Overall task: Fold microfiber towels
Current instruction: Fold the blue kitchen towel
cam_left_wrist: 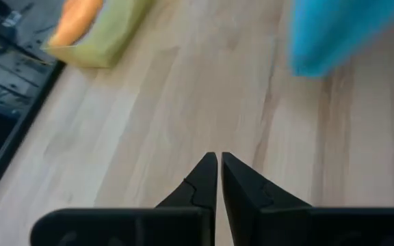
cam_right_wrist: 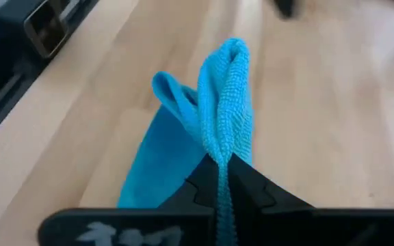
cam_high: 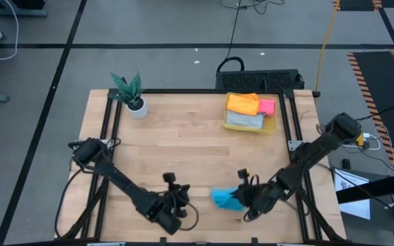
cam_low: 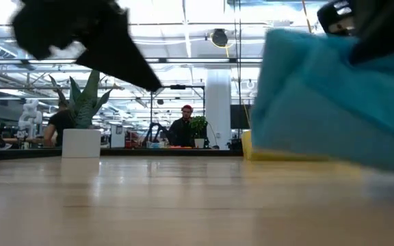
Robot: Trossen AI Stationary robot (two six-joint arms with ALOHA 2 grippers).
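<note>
Blue towel (cam_right_wrist: 217,116) is pinched by the right gripper (cam_right_wrist: 221,167) at the table's near edge, about 5 o'clock from table centre in the high view (cam_high: 223,199). Jaws are clenched on a bunched fold of the cloth; the rest is seen draped down toward the wood. In the low view the towel (cam_low: 327,102) is seen close to the camera, hanging under the gripper.

Left gripper (cam_left_wrist: 219,164) is held low over bare wood at about 7 o'clock, just beside the towel and apart from it. Its jaws are closed together on nothing.

Orange towel (cam_high: 243,103), pink towel (cam_high: 267,106) and grey towel (cam_high: 243,120) are seen piled in the yellow bin (cam_high: 271,127) at about 1 o'clock on the table (cam_high: 183,137). A fifth towel cannot be made out.

A potted plant (cam_high: 131,94) is stood at about 11 o'clock.

Two people (cam_low: 182,130) are seen in the room beyond the table.
</note>
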